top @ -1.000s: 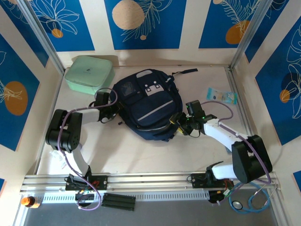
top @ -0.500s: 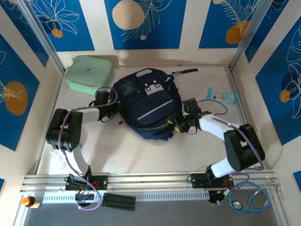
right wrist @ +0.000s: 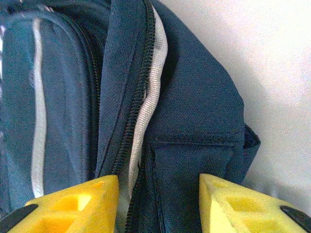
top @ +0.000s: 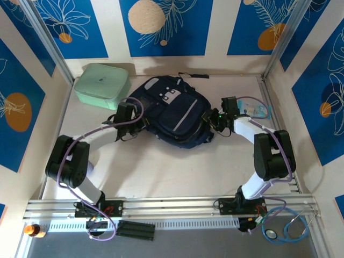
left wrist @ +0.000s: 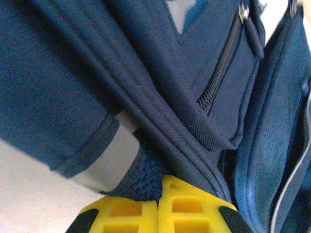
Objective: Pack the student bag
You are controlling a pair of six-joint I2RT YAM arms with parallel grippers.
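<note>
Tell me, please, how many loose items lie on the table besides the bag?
At least 3: a green case far left, a packet at the right edge, and a pale item beside the left arm. The bag may hide others.

Student bag [top: 172, 115] on counter [top: 161, 166], between your left gripper [top: 141, 123] and right gripper [top: 211, 121]; case [top: 102, 83] behind left gripper.

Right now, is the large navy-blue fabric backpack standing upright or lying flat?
Lying flat: the navy-blue fabric backpack rests on the table, its white-patched front pocket facing up.
</note>
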